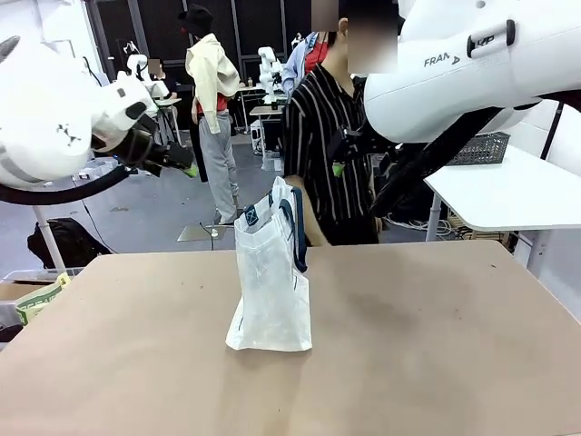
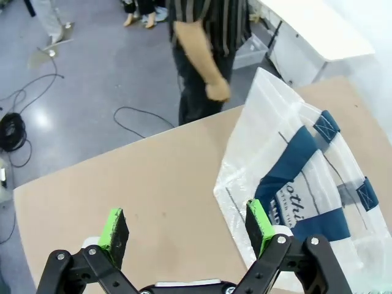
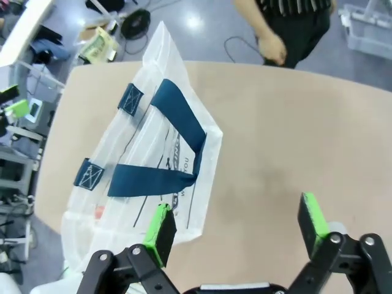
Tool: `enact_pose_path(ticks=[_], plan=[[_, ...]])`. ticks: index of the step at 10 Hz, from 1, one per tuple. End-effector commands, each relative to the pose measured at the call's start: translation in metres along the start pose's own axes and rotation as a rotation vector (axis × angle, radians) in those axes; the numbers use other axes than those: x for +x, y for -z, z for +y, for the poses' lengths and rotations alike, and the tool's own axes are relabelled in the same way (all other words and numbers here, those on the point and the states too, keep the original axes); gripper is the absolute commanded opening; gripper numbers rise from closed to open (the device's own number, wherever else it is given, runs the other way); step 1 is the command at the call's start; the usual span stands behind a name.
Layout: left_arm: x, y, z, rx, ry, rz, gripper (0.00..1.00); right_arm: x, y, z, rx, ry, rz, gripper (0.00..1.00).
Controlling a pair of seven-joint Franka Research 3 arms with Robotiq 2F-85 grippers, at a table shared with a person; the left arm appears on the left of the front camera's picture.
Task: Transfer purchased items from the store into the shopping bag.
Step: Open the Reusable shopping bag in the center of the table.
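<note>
The bag stands upright near the middle of the surface, its dark handles up. The left tool hangs high on the bag's left and the right tool high on its right. Both are released, with nothing between their pads. A person stands at the far edge. A dark basket sits on a white side table at far right.

Table: flat brown top, matte finish, faint scuff marks. Standing directly on it is the shopping bag — upright, translucent white, navy strap handles drooping down one side, black print on its face. Position: roughly midway between the near and far edges, slightly left of centre — well apart from every corner.
</note>
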State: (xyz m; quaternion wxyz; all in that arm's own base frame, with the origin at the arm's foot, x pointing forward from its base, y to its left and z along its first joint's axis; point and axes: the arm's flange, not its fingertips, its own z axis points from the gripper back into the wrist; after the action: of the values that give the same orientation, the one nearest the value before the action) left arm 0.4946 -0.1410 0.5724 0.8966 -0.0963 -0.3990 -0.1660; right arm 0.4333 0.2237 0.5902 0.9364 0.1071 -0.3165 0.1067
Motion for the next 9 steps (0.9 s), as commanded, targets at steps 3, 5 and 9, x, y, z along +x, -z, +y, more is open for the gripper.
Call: enact_pose_path(ticks=[3,5,9], plan=[[0.033,0.046,-0.041,-0.147,0.078,-0.024,1.00,0.014,0.015,0.048,0.041,-0.003,0.074,1.00],[0.060,0.082,-0.071,-0.215,0.148,0.031,1.00,0.023,0.021,0.089,0.105,-0.017,0.109,1.00],[0.064,0.126,-0.103,-0.303,0.216,0.172,1.00,0.018,0.053,0.130,0.123,-0.015,0.302,1.00]])
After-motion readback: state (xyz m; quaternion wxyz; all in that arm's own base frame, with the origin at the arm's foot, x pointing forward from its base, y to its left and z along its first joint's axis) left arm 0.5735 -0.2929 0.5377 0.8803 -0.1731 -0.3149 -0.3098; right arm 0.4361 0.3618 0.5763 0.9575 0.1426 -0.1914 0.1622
